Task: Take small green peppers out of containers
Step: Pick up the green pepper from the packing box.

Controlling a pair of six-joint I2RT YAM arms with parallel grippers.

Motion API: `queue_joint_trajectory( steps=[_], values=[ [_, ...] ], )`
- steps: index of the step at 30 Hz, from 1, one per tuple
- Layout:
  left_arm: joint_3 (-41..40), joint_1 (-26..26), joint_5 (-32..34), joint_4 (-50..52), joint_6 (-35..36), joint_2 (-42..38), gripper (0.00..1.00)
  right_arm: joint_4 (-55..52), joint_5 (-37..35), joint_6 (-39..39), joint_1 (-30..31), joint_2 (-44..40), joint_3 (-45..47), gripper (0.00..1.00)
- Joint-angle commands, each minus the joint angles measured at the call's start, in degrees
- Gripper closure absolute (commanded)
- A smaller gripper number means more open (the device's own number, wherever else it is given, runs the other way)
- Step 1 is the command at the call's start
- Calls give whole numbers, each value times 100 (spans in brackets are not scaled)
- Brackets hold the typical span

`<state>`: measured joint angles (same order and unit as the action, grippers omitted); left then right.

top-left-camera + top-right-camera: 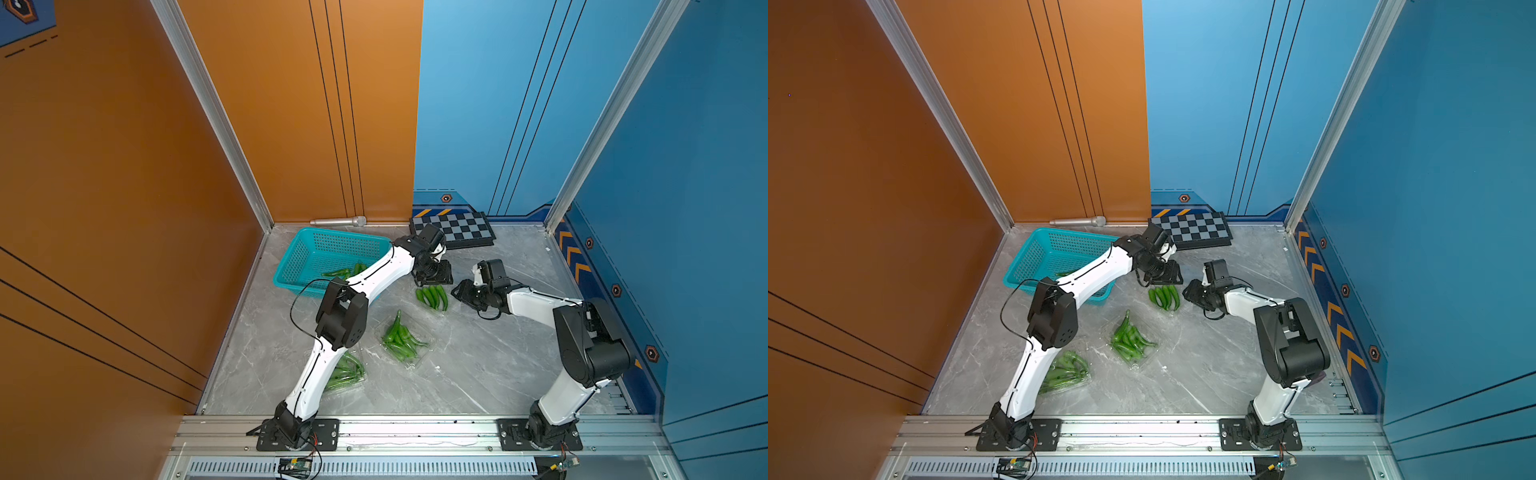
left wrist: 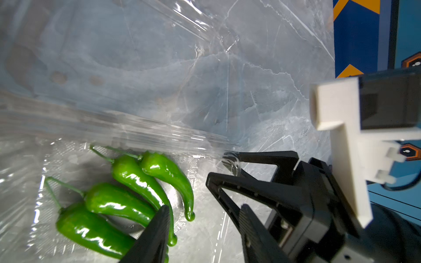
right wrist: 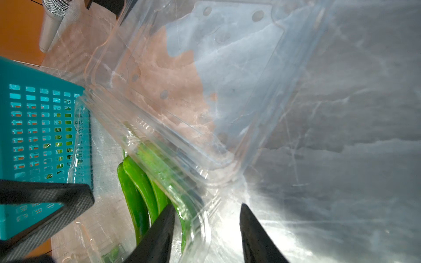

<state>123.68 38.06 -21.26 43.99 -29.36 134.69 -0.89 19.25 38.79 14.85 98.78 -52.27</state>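
Closest to the lens runs the aluminium rail (image 1: 415, 432) that carries both arm bases. Beyond it spreads the grey marbled counter (image 1: 478, 374), and toward its far left corner stands the teal basket (image 1: 291, 266), with a few peppers already lying inside.

Three clear containers sit on the counter. The near container (image 1: 351, 376) lies partly under the left arm and the middle container (image 1: 409, 347) is out in the open, both well filled. The far container (image 2: 182, 136) is near the basket with its lid folded back.

Both end effectors meet at this far one. The right end effector (image 3: 206, 207) has its jaws apart, astride the container's corner lip, and I cannot see it actually pinching the plastic. The left end effector (image 2: 204, 206) is released too, jaws spread above the container. One of its fingers hangs over the small green peppers (image 2: 127, 177), four side by side on the floor of the box with stems toward the hinge.

Judging from this, the coming pick is the risky part. The plastic looks thin and light, so unless the right side pins it, a lift could drag the whole container up or skid it against the basket. Glossy, curved skins may squirt from the pads, or two peppers may rise together and one drop onto the counter. With both end effectors so near, their fingers could also clash.
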Motion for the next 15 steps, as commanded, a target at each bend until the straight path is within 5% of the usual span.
queue_joint_trajectory(
  steps=[1, 15],
  values=[
    [0, 46, -96, 74, -130, 123, 48, -71, -158, -72, 27, -140, 86, 52],
    [315, 116, 80, 72, -197, 722, 48, -94, -93, -117, 44, -227, 163, 52]
  ],
)
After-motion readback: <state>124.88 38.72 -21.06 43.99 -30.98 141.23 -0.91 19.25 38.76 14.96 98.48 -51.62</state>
